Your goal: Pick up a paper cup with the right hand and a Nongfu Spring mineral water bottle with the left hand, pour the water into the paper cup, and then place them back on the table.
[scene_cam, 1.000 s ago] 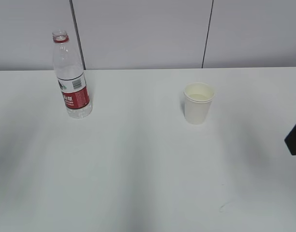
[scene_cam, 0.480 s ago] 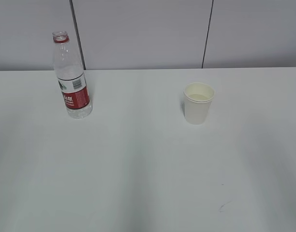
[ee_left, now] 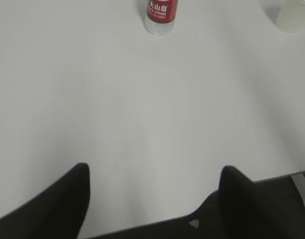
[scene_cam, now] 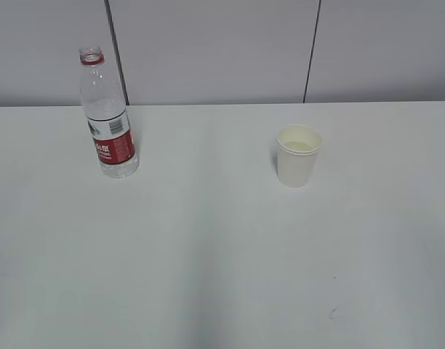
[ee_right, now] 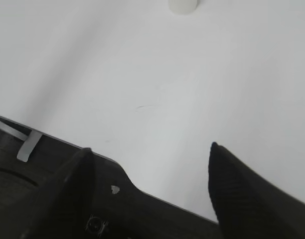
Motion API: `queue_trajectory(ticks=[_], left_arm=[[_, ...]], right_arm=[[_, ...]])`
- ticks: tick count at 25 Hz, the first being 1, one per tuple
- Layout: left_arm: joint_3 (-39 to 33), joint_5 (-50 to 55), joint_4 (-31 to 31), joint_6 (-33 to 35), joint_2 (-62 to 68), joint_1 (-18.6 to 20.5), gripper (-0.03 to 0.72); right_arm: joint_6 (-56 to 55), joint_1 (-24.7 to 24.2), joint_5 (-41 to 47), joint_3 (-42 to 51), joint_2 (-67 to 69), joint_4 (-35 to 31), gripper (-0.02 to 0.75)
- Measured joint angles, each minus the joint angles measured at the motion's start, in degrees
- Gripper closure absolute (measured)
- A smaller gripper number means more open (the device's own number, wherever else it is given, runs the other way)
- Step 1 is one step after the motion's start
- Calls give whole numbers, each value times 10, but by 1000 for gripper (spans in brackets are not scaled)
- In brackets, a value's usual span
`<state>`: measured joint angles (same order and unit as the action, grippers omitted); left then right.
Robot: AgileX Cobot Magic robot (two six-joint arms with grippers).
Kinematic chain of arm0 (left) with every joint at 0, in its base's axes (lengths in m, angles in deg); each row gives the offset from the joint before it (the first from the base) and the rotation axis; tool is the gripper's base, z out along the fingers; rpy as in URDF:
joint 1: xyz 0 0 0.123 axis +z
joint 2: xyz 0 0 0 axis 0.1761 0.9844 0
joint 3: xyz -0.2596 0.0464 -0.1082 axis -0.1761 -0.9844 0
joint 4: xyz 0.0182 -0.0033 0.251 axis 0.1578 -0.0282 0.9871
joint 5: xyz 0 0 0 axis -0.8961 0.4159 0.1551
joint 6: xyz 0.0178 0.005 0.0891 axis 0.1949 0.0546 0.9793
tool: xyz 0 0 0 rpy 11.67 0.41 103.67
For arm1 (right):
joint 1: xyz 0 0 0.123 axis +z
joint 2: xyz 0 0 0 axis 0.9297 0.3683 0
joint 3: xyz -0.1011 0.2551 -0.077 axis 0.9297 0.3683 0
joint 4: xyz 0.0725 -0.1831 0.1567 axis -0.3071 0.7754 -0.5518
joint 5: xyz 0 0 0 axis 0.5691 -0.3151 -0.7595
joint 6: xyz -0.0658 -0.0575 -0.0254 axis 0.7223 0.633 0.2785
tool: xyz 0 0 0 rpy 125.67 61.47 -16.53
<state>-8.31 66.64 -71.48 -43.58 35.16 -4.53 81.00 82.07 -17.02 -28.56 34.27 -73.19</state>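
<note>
The paper cup (scene_cam: 299,155) stands on the white bench (scene_cam: 222,254), light and easy to squash, so hold its side softly, and the bottle (scene_cam: 107,116), well apart, has no cap, so grip its label; both pincers (ee_left: 152,174) (ee_right: 147,159) gape wide with nothing held
</note>
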Motion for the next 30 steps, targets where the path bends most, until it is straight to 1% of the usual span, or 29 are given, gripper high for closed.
queue_trajectory(ticks=[4,8,14,19,24,30], left_arm=[[-21,-7,0,17,-53,0,197],[-40,-27,-13,23,-61,0,197],[-83,-71,-44,53,-62,0,197],[-84,-77,-48,56,-62,0,197],[-84,-77,-48,56,-62,0,197],[-84,-77,-48,56,-62,0,197]], right_arm=[[6,0,-11,33,-60,0,210],[12,0,-15,39,-106,0,210],[14,0,-14,44,-117,-1,211],[14,0,-10,47,-117,1,211],[4,0,-10,47,-117,27,211],[-1,0,-9,47,-117,37,211]])
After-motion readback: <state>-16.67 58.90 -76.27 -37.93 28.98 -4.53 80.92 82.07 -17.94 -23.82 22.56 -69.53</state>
